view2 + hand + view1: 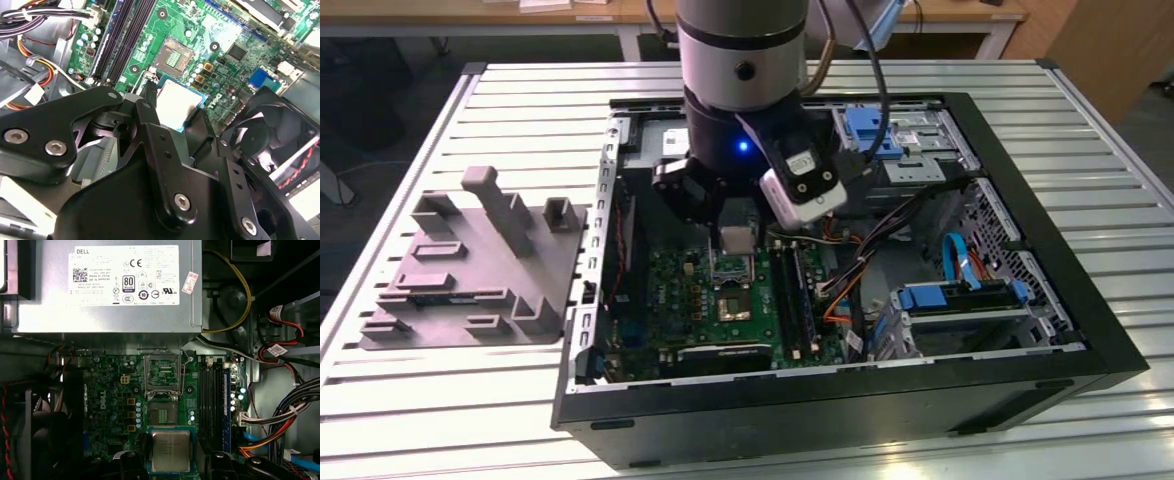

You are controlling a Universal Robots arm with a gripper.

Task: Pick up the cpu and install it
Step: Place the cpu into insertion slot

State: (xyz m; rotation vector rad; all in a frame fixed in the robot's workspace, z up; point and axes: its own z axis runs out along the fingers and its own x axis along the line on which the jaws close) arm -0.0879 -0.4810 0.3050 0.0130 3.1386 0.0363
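gripper [171, 464] was clenched on the cpu [176, 101], fingers [150, 110] on two opposite edges. cpu hung flat, metal top up, over the motherboard [112, 390] just beside the open socket [164, 416], not yet seated.

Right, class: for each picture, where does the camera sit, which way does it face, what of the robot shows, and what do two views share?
Exterior view: off the arm, looking down into the open computer case; the arm shows.
First wrist view: on the arm, facing down at the green board; fingers show.
Second wrist view: on the arm, slanting across the gripper toward the board.
Both wrist views share the cpu in the gripper.
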